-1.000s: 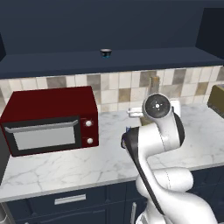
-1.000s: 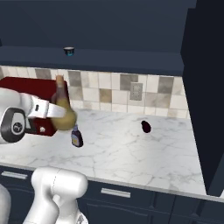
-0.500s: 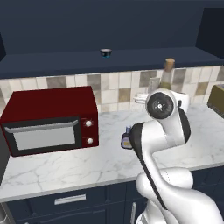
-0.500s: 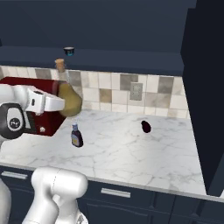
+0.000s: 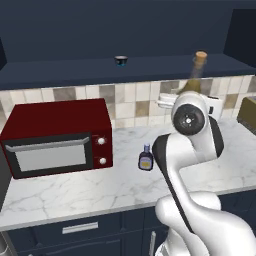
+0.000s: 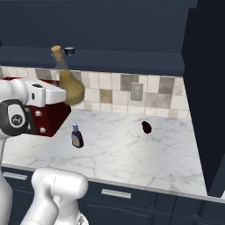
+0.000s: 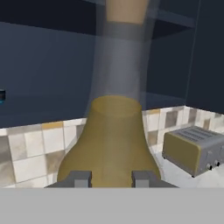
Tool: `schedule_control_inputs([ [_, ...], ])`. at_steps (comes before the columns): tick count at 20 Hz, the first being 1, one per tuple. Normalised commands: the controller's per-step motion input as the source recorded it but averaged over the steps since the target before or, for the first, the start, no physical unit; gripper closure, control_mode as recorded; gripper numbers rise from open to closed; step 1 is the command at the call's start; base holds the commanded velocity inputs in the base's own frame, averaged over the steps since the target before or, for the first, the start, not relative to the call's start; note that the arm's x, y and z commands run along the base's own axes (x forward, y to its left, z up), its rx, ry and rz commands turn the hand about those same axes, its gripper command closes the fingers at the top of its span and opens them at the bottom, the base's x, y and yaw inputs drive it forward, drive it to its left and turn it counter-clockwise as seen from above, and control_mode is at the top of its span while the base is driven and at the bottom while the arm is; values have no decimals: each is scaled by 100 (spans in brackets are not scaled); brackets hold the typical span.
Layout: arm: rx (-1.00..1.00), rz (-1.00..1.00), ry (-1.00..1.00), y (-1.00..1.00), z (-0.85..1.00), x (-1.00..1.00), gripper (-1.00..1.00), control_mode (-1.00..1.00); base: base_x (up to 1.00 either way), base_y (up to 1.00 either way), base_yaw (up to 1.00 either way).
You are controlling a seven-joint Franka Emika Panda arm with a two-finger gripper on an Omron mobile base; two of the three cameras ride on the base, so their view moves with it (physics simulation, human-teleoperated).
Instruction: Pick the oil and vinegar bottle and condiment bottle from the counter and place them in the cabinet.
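Right base view, read from left to right: our gripper (image 6: 66,94) is clenched on the belly of the oil and vinegar bottle (image 6: 70,85), which hangs in the air above the counter (image 6: 132,154) with its corked neck leaning a little left. The cork reaches about level with the front ledge of the cabinet (image 6: 132,59). Below and just right of the flask, the condiment bottle (image 6: 77,136) stands on the marble, untouched. Further right lies a small dark object (image 6: 146,127), well apart from both bottles. Up on the ledge, just right of the cork, sits a tiny dark cup (image 6: 69,51).

In the left base view we see the red microwave (image 5: 57,137) at the left, the condiment bottle near the middle and the flask's cork showing above our arm. In the hand view the amber belly sits between both fingertips (image 7: 78,178), with a toaster (image 7: 194,148) to the right.

We judge we are mid-carry with the first bottle. To do it well, we should lift until the flask's base clears the ledge. We should also straighten the tilt before moving in. We should set it down away from the cup and release only once the base rests flat.
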Motion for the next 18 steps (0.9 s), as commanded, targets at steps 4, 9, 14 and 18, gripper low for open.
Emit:
schedule_control_inputs([
  [4,-10,0,0,0,1,0,100,-100,0,0,0],
  [9,-8,0,4,0,12,16,100,-100,0,0,0],
  [14,-1,0,11,0,22,25,100,-100,0,0,0],
  [18,0,0,18,0,18,18,100,-100,0,0,0],
])
